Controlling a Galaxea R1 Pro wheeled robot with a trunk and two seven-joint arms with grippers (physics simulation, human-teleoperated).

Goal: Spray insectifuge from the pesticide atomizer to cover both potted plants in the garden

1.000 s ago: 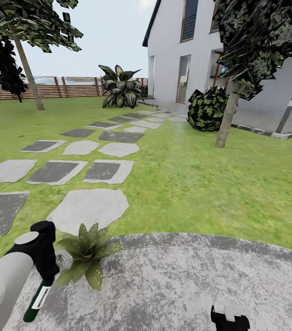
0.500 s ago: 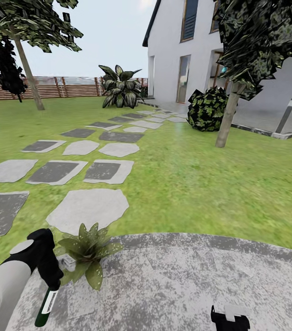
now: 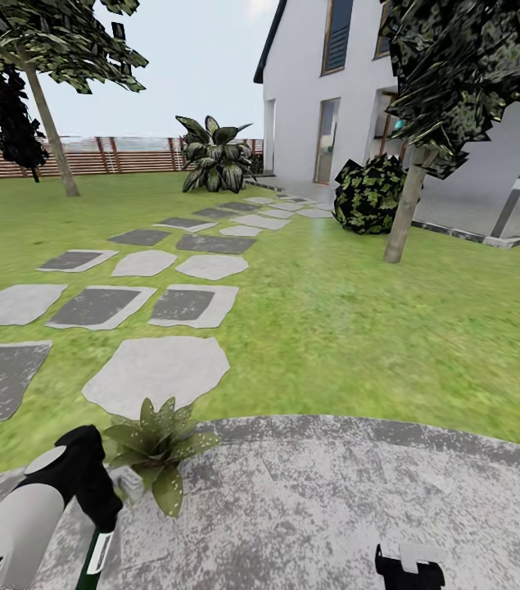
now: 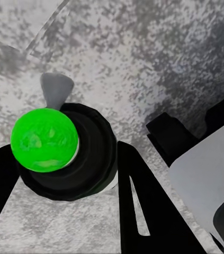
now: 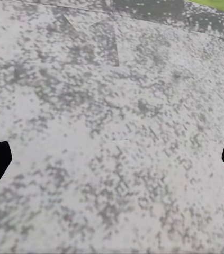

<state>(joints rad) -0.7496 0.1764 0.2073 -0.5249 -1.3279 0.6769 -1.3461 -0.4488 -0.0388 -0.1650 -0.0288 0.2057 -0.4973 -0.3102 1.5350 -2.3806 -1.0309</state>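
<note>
Beside the potted plant point(image 3: 155, 447), my left gripper point(image 3: 96, 524) is clamped round the pesticide atomizer point(image 3: 93, 559), its long axis hanging bottom-down toward the paving point(image 3: 333, 508); my right gripper point(image 5: 112, 159) hangs spread over bare stone, well away from that plant.

The left arm reaches forward and down at the lower left, its hand point(image 3: 96, 524) closed around the atomizer point(image 3: 96, 557). The right hand point(image 3: 409, 567) hangs low at the right, fingers spread wide apart.
</note>
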